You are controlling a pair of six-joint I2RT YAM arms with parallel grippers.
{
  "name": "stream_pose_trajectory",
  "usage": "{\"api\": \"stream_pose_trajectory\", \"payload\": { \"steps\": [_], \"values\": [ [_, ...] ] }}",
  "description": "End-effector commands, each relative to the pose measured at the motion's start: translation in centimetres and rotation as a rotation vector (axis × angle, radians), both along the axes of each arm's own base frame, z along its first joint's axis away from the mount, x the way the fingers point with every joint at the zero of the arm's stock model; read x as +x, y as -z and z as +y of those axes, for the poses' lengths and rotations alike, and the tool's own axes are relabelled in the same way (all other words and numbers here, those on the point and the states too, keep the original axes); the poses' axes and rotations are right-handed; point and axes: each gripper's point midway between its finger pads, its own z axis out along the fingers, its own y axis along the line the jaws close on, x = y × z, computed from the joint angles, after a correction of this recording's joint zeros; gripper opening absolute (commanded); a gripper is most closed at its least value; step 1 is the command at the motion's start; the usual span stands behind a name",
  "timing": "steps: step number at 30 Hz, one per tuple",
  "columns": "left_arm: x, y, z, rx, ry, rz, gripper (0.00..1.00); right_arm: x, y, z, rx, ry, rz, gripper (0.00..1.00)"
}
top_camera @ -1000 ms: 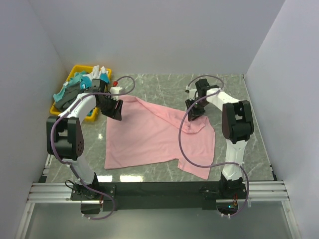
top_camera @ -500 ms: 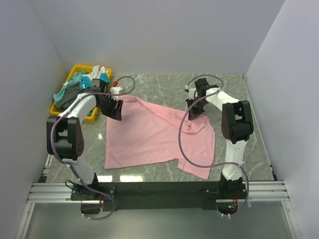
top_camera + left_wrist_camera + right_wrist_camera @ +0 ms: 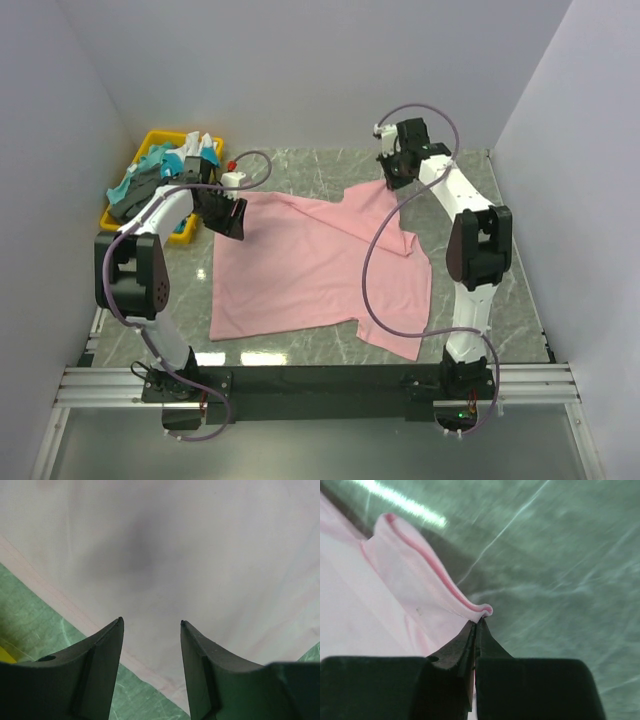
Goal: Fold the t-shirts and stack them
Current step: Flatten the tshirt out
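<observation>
Pale grey walls (image 3: 300,70) closed in the green marbled bench (image 3: 427,255) on three sides. Most of its middle was taken up by the pink t-shirt (image 3: 300,270), spread out loosely, one side running down towards the near edge and the other drawn up towards the far right corner.

At the far left corner stood the yellow bin (image 3: 150,140), holding a jumbled heap: a teal shirt (image 3: 125,188) hanging over its left rim, a dark grey shirt (image 3: 145,185) bunched beside it and a white shirt (image 3: 195,148) at the back.

The left gripper (image 3: 232,222) hung over the far left corner of the pink t-shirt, just beside the bin. From its wrist camera I could see its jaws standing apart, with nothing between them, the pink cloth and its hem lying flat below.

The right gripper (image 3: 392,180) was up near the far edge of the bench, on the right. Its jaws were pressed tight together on a small fold of the pink t-shirt's hemmed edge, and the cloth ran in a taut ridge from there down to the bench.
</observation>
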Motion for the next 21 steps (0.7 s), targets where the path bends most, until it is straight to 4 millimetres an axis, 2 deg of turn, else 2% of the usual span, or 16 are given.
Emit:
{"api": "stream_pose_trajectory", "payload": {
  "steps": [1, 2, 3, 4, 5, 6, 7, 11, 12, 13, 14, 17, 18, 19, 20, 21],
  "values": [
    [2.2, -1.3, 0.0, -0.009, -0.018, -0.062, 0.55, 6.0, -2.4, -2.5, -0.125, 0.058, -0.206, 0.00],
    [2.4, -1.2, -0.1, -0.011, -0.024, -0.058, 0.55, 7.0, -2.5, -3.1, -0.143, 0.069, -0.234, 0.00],
    [2.7, -1.5, -0.1, -0.011, -0.028, -0.067, 0.55, 8.8, -3.9, -3.3, -0.152, 0.088, -0.303, 0.00],
    [2.9, -1.4, -0.1, -0.011, -0.031, -0.064, 0.55, 9.9, -3.0, -3.8, -0.174, 0.105, -0.310, 0.00],
    [3.3, -1.5, 0.0, -0.009, -0.039, -0.067, 0.55, 10.8, -3.1, -4.6, -0.210, 0.126, -0.338, 0.00],
    [3.4, -1.6, 0.0, -0.007, -0.042, -0.067, 0.55, 12.5, -4.7, -4.9, -0.216, 0.150, -0.409, 0.00],
    [3.6, -1.6, 0.1, -0.004, -0.047, -0.068, 0.55, 13.4, -3.7, -5.4, -0.233, 0.165, -0.415, 0.00],
    [4.4, -1.2, 0.3, 0.008, -0.070, -0.061, 0.55, 16.4, -3.9, -5.8, -0.270, 0.191, -0.495, 0.00],
    [4.8, -1.5, 0.3, 0.009, -0.076, -0.071, 0.55, 17.2, -4.8, -5.9, -0.277, 0.209, -0.531, 0.00],
    [5.0, -1.5, 0.3, 0.008, -0.079, -0.075, 0.55, 17.5, -4.0, -6.0, -0.291, 0.215, -0.525, 0.01],
    [5.3, -1.5, 0.3, 0.007, -0.088, -0.077, 0.56, 17.8, -3.9, -5.9, -0.301, 0.215, -0.528, 0.17],
    [6.6, -2.0, 0.4, 0.006, -0.120, -0.108, 0.57, 17.7, -4.7, -6.5, -0.322, 0.244, -0.532, 0.55],
    [7.0, -2.1, 0.4, 0.002, -0.128, -0.114, 0.57, 17.2, -4.4, -6.6, -0.329, 0.242, -0.515, 0.59],
    [7.7, -2.4, 0.4, 0.003, -0.141, -0.138, 0.57, 16.7, -5.8, -6.5, -0.320, 0.243, -0.526, 0.60],
    [8.3, -2.5, 0.4, -0.005, -0.157, -0.148, 0.57, 16.3, -6.4, -6.7, -0.315, 0.246, -0.524, 0.61],
    [8.8, -2.7, 0.4, -0.007, -0.163, -0.163, 0.57, 15.4, -5.7, -6.7, -0.319, 0.236, -0.488, 0.61]
  ]
}}
